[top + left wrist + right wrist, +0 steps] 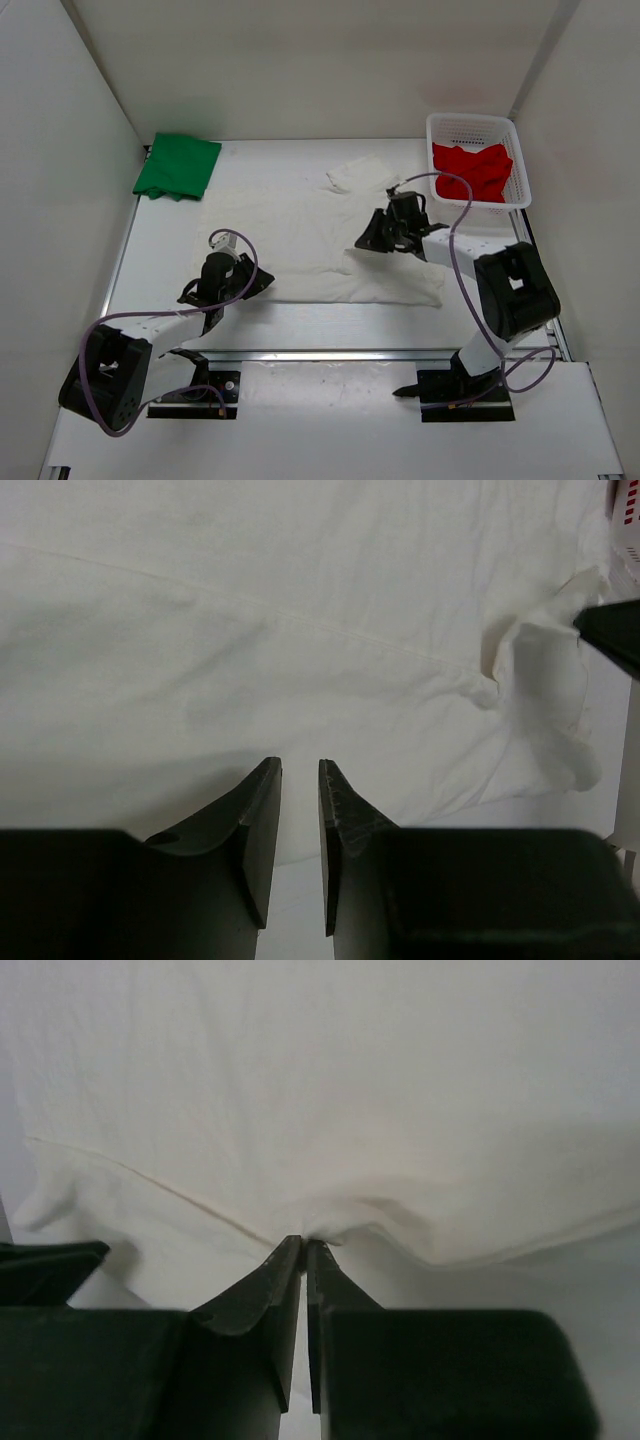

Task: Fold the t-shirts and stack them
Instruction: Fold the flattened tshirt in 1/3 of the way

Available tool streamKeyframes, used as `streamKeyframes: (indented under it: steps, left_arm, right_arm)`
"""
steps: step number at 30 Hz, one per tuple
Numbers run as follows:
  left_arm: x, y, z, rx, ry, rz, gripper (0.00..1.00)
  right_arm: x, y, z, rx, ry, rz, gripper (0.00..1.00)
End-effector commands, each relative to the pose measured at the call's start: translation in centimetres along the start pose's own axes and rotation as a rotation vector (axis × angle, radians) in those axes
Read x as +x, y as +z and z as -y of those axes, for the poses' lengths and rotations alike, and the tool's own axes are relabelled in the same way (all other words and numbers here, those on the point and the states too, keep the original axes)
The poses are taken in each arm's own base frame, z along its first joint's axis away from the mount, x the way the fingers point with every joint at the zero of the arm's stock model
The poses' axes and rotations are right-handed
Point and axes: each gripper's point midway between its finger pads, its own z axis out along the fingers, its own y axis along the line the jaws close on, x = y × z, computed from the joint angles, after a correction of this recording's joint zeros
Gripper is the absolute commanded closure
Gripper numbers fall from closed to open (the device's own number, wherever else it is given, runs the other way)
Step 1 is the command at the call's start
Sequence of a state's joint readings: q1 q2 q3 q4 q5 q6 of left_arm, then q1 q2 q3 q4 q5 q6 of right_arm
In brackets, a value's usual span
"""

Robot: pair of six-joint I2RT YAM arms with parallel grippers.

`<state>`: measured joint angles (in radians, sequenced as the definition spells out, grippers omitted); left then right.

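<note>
At the near edge, left: my left fingers (pixel 250 283) sit low over the near left corner of the white t-shirt (pixel 320 235).
Left fingers' state: in the left wrist view the left fingers (pixel 270 780) stand a little apart with a narrow slot between them, and I see no cloth in that slot. I cannot tell whether the tips touch the fabric.
Under the left fingers: the shirt's near hem curves across just below the tips, and a stitched seam runs over the cloth (pixel 250 630) beyond.
Farther in, right: my right fingers (pixel 375 240) are raised above the right part of the white t-shirt.
Right fingers' state: in the right wrist view the right fingers (pixel 290 1260) are pressed together on a small pucker of the white cloth (pixel 330 1090), with folds fanning out from the tips.
White t-shirt: it lies spread across the middle of the tabletop (pixel 160 240), and its far right corner is crumpled.
Far left: the green t-shirt (pixel 178 165) lies folded in the corner, well apart from the white one.
Far right: the red t-shirt (pixel 470 170) lies bunched inside the white mesh basket (pixel 470 121).
</note>
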<state>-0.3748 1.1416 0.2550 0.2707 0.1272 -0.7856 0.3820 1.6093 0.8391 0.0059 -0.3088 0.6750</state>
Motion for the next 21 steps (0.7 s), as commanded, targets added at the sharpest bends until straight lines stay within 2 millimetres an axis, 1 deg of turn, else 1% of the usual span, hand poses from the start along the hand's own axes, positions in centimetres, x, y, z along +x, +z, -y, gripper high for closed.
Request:
streamKeyframes:
  steps: [1,2,4,5,7,8,9,10,11,12,13,14,15,16,17,18,19,20,21]
  left_arm:
    - [-0.7,-0.3,0.4,0.026,-0.003,0.028,0.67]
    - [-0.6,-0.4,0.8,0.035,0.000,0.024,0.68]
    - [-0.6,-0.5,0.8,0.033,0.008,0.024,0.67]
    - [-1.0,-0.6,1.2,0.043,0.013,0.035,0.67]
    - [-1.1,-0.7,1.6,0.042,0.033,0.043,0.68]
    - [-1.4,-0.7,1.7,0.031,0.043,0.054,0.67]
    - [-1.1,-0.6,2.2,0.031,0.078,0.050,0.67]
    - [-0.7,-0.6,3.1,0.036,0.131,0.038,0.67]
    - [-0.7,-0.4,3.1,0.009,0.153,0.032,0.67]
    - [-0.1,-0.2,4.5,0.035,0.204,0.005,0.67]
    - [0.6,0.0,4.6,0.021,0.237,-0.015,0.67]
    - [1.2,0.4,5.0,0.020,0.267,-0.045,0.68]
    - [1.8,0.8,4.9,0.010,0.276,-0.069,0.68]
    - [2.3,1.0,5.0,0.006,0.302,-0.084,0.69]
    - [2.5,1.4,5.0,-0.005,0.309,-0.103,0.69]
    - [3.1,1.8,4.8,-0.017,0.333,-0.126,0.69]
    - [3.7,2.0,3.7,-0.051,0.342,-0.154,0.70]
    - [3.7,2.1,3.4,-0.059,0.340,-0.161,0.70]
    - [4.1,2.3,2.5,-0.071,0.324,-0.177,0.70]
  right_arm:
    - [-3.2,1.8,-2.9,-0.027,-0.059,0.032,0.87]
    - [-3.6,1.9,-3.4,-0.032,-0.079,0.035,0.84]
    - [-4.3,2.2,-4.9,-0.054,-0.104,0.025,0.79]
    - [-4.7,2.1,-5.2,-0.059,-0.122,0.041,0.74]
    - [-4.3,1.3,-6.0,-0.065,-0.144,0.052,0.63]
    - [-3.7,0.7,-6.1,-0.075,-0.161,0.059,0.62]
    - [-3.7,0.4,-5.5,-0.053,-0.166,0.077,0.62]
    - [-3.1,-0.2,-5.6,-0.046,-0.191,0.084,0.67]
    - [-2.5,-1.1,-5.2,-0.039,-0.196,0.090,0.72]
    - [-1.0,-1.0,-3.4,0.005,-0.183,0.069,0.82]
    - [-0.3,-1.7,-3.8,-0.010,-0.196,0.083,0.91]
    - [0.9,-2.0,-2.7,0.010,-0.200,0.073,0.98]
    - [2.3,-2.0,-1.3,0.041,-0.192,0.047,1.00]
    - [2.8,-2.1,-0.9,0.060,-0.202,0.041,1.00]
    - [3.9,-2.0,-0.1,0.080,-0.214,0.014,1.00]
    - [4.8,-2.0,1.1,0.116,-0.223,-0.009,1.00]
    - [5.2,-2.0,1.5,0.131,-0.233,-0.022,1.00]
    - [6.1,-1.8,2.7,0.160,-0.234,-0.044,1.00]
    - [6.7,-1.8,3.2,0.173,-0.238,-0.058,1.00]
